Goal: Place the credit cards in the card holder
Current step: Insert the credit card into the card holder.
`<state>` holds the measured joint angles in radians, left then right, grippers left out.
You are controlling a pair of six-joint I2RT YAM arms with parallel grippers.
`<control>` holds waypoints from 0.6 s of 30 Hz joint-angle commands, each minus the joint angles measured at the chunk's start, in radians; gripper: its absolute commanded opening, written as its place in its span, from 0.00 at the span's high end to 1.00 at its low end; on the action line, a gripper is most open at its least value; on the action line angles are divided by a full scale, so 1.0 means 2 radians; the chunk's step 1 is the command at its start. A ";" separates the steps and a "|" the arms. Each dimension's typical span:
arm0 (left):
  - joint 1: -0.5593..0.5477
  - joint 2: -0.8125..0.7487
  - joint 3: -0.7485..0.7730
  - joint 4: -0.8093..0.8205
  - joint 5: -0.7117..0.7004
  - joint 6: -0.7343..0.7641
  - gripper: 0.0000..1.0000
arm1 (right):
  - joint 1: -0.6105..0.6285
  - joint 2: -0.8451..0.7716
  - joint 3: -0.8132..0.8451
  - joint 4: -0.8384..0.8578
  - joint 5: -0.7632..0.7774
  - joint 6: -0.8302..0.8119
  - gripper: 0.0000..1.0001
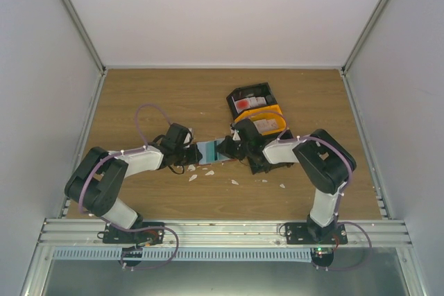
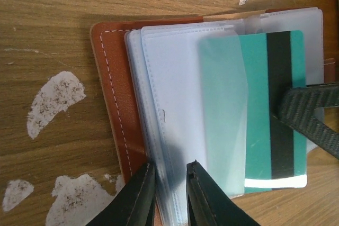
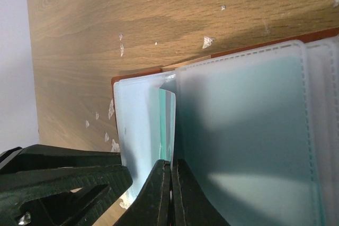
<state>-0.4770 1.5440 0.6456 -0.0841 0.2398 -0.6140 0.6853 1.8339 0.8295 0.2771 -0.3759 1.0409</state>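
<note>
2 arm bases are seen bolted at the near table (image 1: 166,95) edge. Just beyond them, white scraps (image 1: 193,177) are scattered on the wood between the arms.

Mid-table, the card holder (image 2: 114,104) is laid open and flat, brown cover down, with its clear sleeves (image 2: 175,104) fanned upward. The left end effector (image 2: 169,166) is slightly open at the left edge of the holder's sleeves, 1 finger on each side of the stack.

From the other side, the right end effector (image 3: 170,163) is pinched tight on the teal card (image 2: 259,104), which has a black stripe. The card is seen partly slid into 1 sleeve, with its striped end sticking out toward the right end effector. In the right wrist view a thin teal edge is visible between sleeve layers, and a broad teal area shows through the sleeve on the right. The 2 end effectors are close together, with the holder between them.

Further back, right of centre, a yellow bin (image 1: 276,110) is seen just behind the right end effector, with a pale card inside. A black bin (image 1: 234,96) is touching it on the far side and holds a red-and-white card (image 1: 244,105)
</note>
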 commanded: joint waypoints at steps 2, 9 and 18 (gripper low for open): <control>0.011 0.026 -0.009 -0.015 -0.033 0.001 0.77 | 0.008 0.037 0.000 -0.009 -0.018 -0.006 1.00; 0.011 0.031 -0.009 -0.014 -0.031 0.002 0.75 | 0.009 0.059 0.017 -0.011 -0.031 -0.020 0.96; 0.011 0.028 -0.008 -0.013 -0.023 0.005 0.73 | 0.016 0.017 0.023 -0.056 0.018 -0.043 0.68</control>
<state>-0.4690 1.5509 0.6476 -0.0708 0.2649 -0.6170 0.6979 1.9060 0.8764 0.2932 -0.4156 0.9936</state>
